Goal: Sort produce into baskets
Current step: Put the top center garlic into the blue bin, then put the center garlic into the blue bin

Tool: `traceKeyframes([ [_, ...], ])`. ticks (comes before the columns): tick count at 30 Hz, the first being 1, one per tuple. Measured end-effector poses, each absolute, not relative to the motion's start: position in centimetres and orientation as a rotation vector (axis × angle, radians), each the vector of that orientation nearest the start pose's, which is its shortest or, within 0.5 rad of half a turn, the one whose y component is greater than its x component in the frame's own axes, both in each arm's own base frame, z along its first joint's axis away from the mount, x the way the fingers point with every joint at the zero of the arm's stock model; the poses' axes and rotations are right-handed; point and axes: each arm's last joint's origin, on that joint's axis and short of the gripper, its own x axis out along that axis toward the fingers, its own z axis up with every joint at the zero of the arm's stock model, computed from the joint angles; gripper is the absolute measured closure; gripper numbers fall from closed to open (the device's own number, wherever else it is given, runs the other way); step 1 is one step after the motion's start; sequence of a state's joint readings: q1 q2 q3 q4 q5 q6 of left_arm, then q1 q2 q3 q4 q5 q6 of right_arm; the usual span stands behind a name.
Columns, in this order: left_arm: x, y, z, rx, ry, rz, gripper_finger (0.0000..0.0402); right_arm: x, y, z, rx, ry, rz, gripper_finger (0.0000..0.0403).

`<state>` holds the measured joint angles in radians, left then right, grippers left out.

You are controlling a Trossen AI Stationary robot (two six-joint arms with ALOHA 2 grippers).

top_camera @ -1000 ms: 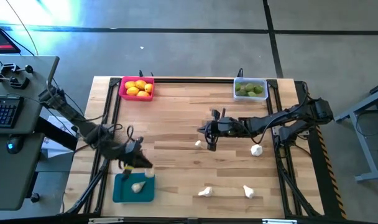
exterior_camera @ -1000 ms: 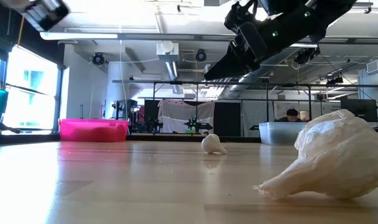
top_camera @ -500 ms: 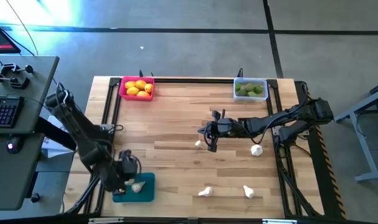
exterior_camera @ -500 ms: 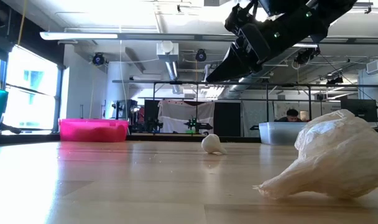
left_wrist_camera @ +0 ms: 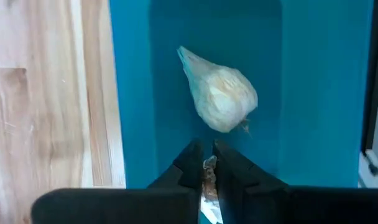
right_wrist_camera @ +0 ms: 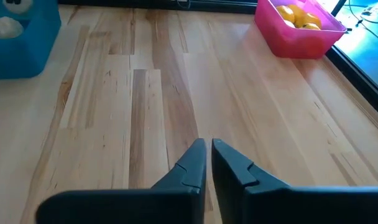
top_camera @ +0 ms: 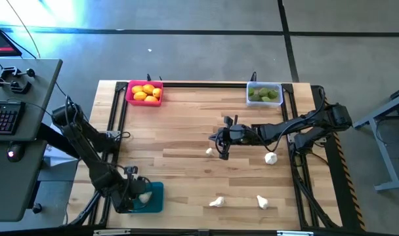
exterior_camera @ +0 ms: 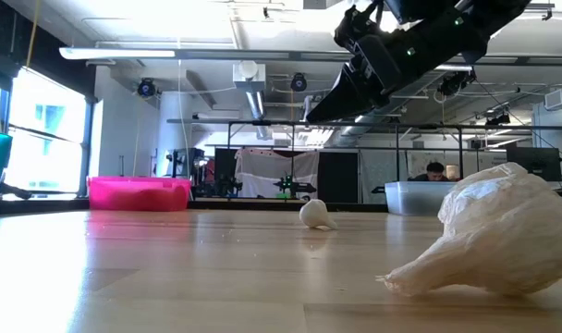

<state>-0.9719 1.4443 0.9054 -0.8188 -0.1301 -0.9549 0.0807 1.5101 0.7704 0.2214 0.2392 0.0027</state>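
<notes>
My left gripper hangs over the teal basket at the table's near left. Its fingers are nearly shut on a small whitish-brown garlic-like piece. One white garlic bulb lies on the basket floor just past the fingertips. My right gripper is shut and empty above the table's middle, right of a small garlic bulb. It shows high up in the low view. The pink basket holds lemons and the clear basket holds limes. My left gripper pinches the whitish-brown piece between its two fingers. The fingers hide most of it, so which part they have cannot be told. They point down into the teal basket.
Three more garlic bulbs lie loose on the wood: one at the right and two near the front edge. One bulb looms large in the low view. A black frame borders the table. A desk with a keyboard stands left.
My left gripper has gone toward the table's near edge and a little left, coming down over the teal basket. The garlic bulb in the basket has stayed where it was.
</notes>
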Motion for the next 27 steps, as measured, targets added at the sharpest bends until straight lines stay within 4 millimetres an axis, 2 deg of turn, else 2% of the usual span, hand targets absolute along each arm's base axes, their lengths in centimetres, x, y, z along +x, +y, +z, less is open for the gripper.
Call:
traceKeyframes([
  [3, 14.3, -20.4, 19.6, -0.065, 1.364, -0.102, 0.0369, 30.8, 1.8, 19.9, -0.064, 0.511, -0.173, 0.0362],
  [8, 14.4, -20.2, 19.8, -0.097, 1.381, -0.103, 0.0332, 30.8, 2.1, 19.8, -0.032, 0.514, -0.174, 0.029],
  [13, 14.7, -20.7, 21.1, -0.117, 1.347, -0.092, 0.0302, 30.4, 3.2, 19.5, -0.014, 0.542, -0.22, 0.021],
  [16, 15.0, -20.8, 21.8, -0.128, 1.292, -0.091, 0.0298, 30.1, 4.0, 19.2, 0.026, 0.571, -0.231, 0.017],
  [21, 15.5, -20.9, 22.5, -0.118, 1.17, -0.102, 0.034, 29.6, 6.0, 18.4, 0.081, 0.609, -0.238, 0.0135],
  [24, 16.2, -20.7, 22.7, -0.105, 1.104, -0.09, 0.0384, 29.6, 7.2, 17.4, 0.08, 0.631, -0.244, 0.0132],
  [27, 17.0, -20.4, 22.9, -0.084, 1.034, -0.078, 0.0395, 29.8, 7.9, 16.5, 0.104, 0.633, -0.265, 0.0132],
])
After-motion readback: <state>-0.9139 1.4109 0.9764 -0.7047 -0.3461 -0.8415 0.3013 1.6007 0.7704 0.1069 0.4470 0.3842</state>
